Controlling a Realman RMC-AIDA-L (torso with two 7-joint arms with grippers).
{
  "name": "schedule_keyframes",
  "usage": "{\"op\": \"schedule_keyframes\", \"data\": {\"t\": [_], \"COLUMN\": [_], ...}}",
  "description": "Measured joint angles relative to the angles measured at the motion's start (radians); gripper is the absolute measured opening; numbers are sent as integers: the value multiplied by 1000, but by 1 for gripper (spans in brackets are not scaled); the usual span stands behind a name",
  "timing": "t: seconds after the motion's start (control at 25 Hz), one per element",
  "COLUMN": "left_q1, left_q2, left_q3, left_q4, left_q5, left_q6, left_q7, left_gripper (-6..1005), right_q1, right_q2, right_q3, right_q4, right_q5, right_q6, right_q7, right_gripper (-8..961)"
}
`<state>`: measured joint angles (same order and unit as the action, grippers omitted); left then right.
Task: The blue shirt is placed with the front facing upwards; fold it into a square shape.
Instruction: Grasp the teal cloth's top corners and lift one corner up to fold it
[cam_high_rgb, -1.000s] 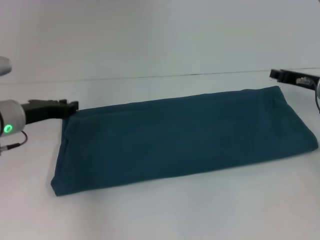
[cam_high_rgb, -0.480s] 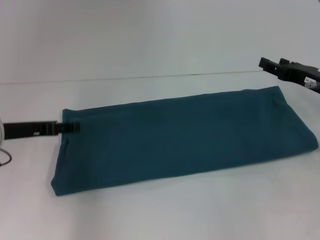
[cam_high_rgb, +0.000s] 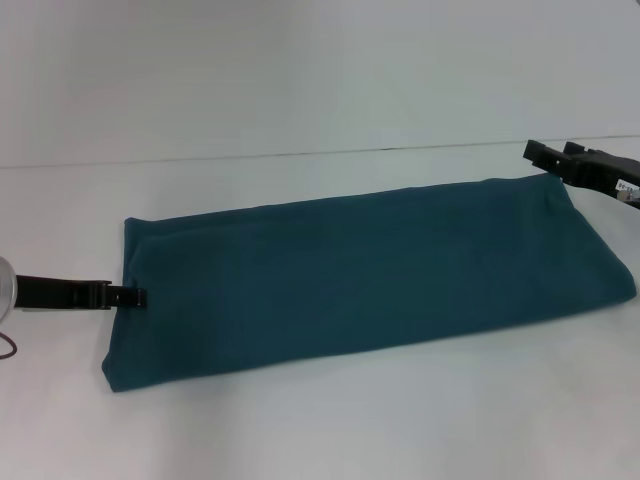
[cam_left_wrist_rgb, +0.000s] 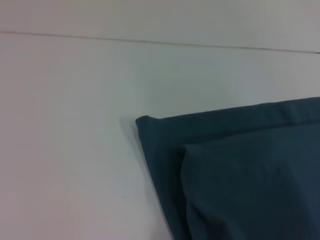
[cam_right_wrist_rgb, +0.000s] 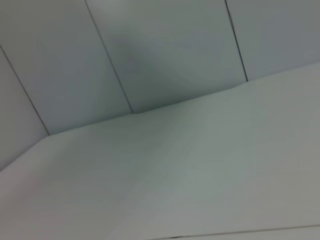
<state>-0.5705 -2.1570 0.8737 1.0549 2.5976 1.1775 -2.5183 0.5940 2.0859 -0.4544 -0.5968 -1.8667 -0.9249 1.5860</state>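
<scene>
The white table (cam_high_rgb: 330, 420) is a smooth matte surface with one blue shirt (cam_high_rgb: 360, 275) on it, soft dark teal cotton folded into a single long band with rounded fold edges; the left wrist view shows layers stacked at one corner (cam_left_wrist_rgb: 145, 121). Two grippers are in view. The left gripper (cam_high_rgb: 132, 296), a thin black bar, reaches the band's short left edge, part-way down it, its tip touching the cloth. The right gripper (cam_high_rgb: 545, 157), black and blocky, sits just beside the far right corner. The right one clamps no fabric; whether the left one does cannot be told.
</scene>
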Motion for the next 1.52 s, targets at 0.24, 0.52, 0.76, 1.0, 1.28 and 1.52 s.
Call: {"op": "schedule_keyframes", "data": {"t": [0.24,0.52,0.76,1.0,1.28,1.52], "left_q1": [-33,-54,-121,-135,-155,-151], "left_q2": [17,33,90,95,94,87], "left_q3": [-8,-9,-13,-21,-16,-21], "left_q4": [-84,-161,-330,-370,-399,-385], "left_q5": [6,7,-32,-131,-145,-147], "left_q6": [-30,-89,-116,-96,-94,-103], "left_q7": [-17,-18,-6,79,121,127], "left_gripper": [796,797,797,786,660,462], "right_q1": [-3,-3,-3,-3,-3,-3], "right_q2": [0,0,-1,-2,-2,-3], "right_q3": [-21,-35,-38,-45,-99,-103], "right_q4": [1,1,1,10,14,12], "right_q5": [0,0,0,-1,-3,-3], "right_q6": [4,4,8,21,42,43], "right_q7": [4,10,12,13,37,50], "right_gripper": [711,709,707,706,706,705]}}
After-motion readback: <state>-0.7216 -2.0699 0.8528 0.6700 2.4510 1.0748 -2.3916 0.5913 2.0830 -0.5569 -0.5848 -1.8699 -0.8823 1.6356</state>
